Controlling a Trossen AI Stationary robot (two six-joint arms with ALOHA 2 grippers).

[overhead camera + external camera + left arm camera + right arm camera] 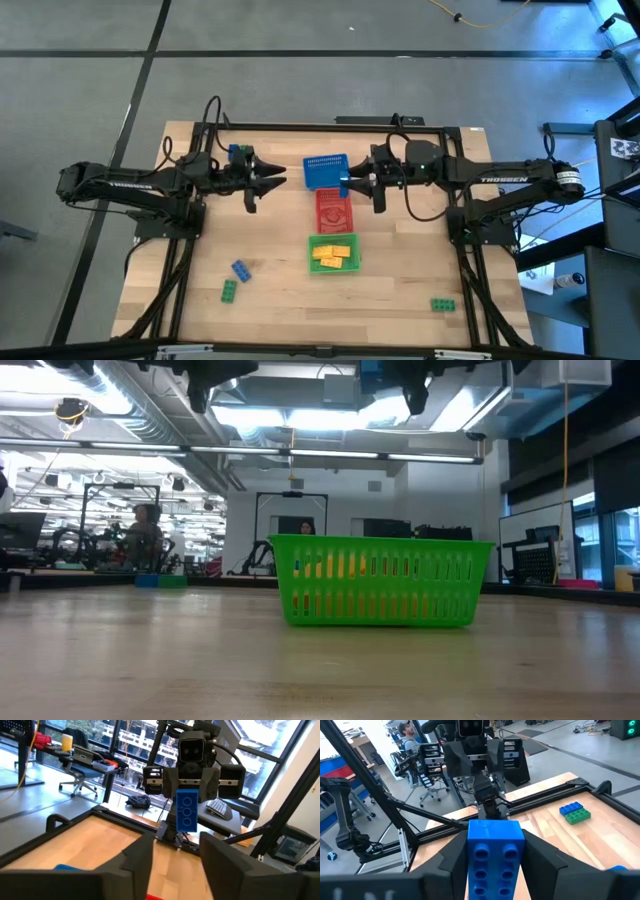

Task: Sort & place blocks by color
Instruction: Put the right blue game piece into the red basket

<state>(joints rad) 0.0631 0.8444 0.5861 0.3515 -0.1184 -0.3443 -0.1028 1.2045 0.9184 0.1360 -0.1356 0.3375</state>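
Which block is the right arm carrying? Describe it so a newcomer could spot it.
Find the blue basket at the far end of the row of three baskets. At its right edge the right pincer grips a blue block. It is the only block held off the table; the other loose ones lie on the wood.

"TROSSEN" on left arm (128,184), right arm (500,180)

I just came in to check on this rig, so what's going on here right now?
Two arms are sorting toy bricks into baskets by colour. The right gripper holds a blue brick beside the blue basket, facing the left gripper, whose fingers are open and empty. The green basket already holds yellow bricks. A blue brick and a green brick lie at the table's near left, another green one near right.
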